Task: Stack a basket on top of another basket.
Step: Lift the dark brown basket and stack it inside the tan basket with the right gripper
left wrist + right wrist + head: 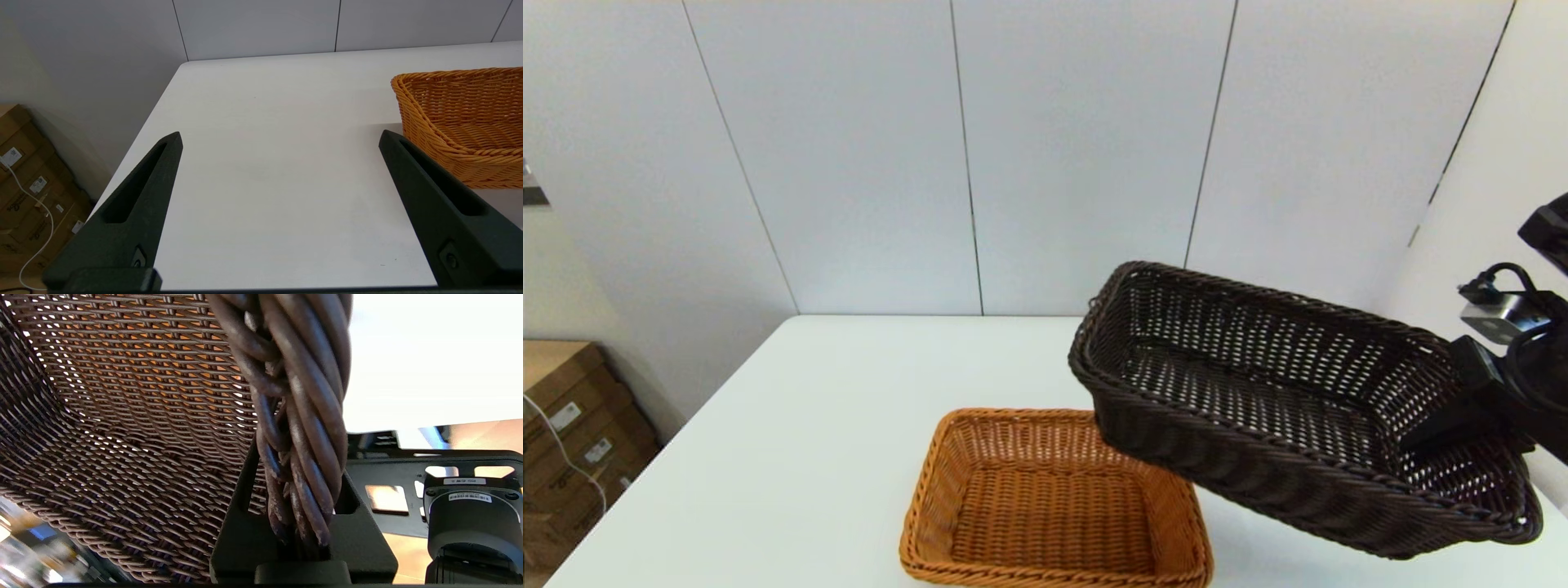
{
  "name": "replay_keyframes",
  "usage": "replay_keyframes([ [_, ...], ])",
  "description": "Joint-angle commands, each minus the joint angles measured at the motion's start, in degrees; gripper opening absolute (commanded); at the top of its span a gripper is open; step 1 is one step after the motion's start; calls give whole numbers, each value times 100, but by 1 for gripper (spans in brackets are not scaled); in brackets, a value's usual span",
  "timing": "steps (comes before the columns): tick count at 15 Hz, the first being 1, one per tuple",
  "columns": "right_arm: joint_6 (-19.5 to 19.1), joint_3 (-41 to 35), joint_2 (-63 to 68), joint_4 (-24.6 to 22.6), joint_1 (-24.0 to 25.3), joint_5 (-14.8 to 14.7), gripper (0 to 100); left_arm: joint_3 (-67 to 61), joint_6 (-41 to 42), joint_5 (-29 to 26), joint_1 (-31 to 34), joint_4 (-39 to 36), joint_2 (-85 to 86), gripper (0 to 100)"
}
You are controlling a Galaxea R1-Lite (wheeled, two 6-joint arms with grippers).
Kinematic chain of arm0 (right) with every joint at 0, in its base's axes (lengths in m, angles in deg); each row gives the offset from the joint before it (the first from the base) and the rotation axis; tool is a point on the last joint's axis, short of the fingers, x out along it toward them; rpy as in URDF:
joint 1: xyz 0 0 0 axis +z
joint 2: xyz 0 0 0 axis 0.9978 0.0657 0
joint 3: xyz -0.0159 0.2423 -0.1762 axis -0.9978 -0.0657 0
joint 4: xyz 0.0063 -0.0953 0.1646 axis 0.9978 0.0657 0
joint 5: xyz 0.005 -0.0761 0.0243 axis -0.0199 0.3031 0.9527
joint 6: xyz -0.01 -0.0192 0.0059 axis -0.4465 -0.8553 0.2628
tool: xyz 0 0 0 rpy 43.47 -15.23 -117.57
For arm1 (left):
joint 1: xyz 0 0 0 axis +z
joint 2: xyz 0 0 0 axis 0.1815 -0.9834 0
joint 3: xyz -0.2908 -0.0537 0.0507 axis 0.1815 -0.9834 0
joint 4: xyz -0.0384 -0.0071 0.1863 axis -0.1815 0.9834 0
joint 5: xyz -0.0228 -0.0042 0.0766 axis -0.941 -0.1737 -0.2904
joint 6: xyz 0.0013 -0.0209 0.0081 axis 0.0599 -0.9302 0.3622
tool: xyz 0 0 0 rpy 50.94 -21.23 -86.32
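Observation:
The dark brown basket [1282,400] hangs tilted in the air at the right, its left end over the right edge of the orange-tan basket [1049,502], which rests on the white table [809,425] at the front centre. My right gripper [1437,433] is shut on the dark basket's right-hand braided rim [298,428], one finger inside the basket and one outside. Through the dark weave the orange basket shows below. My left gripper [280,139] hovers open over bare table to the left of the orange-tan basket [466,122], holding nothing.
Cardboard boxes [572,433] stand on the floor beyond the table's left edge. A panelled wall [1013,163] runs behind the table. Bare table surface lies to the left of the orange basket.

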Motion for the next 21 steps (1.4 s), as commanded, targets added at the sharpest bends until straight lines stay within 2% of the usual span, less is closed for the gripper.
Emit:
replay_keyframes([
  [1, 46, 206, 197, 37, 861, 31, 0, -18, 3, 1, -2, 0, -7, 100],
  [3, 143, 312, 399, 29, 1362, 22, 0, -18, 3, 1, -2, 0, -7, 100],
  [4, 336, 488, 619, 29, 1617, -40, 0, -18, 3, 1, -2, 0, -7, 100],
  [6, 468, 751, 1006, 20, 1951, -233, 0, -18, 3, 1, -2, 0, -7, 100],
  [8, 591, 1006, 1340, 11, 2276, -251, 0, -18, 3, 1, -2, 0, -7, 100],
  [10, 679, 1199, 1647, -130, 2619, -418, 0, -18, 3, 1, -2, 0, -7, 100],
  [15, 776, 1551, 2016, -156, 2812, -426, 0, -18, 3, 1, -2, 0, -7, 100],
  [21, 811, 1595, 2359, -525, 2979, -418, 0, -9, 3, 10, -2, 0, -7, 100],
])
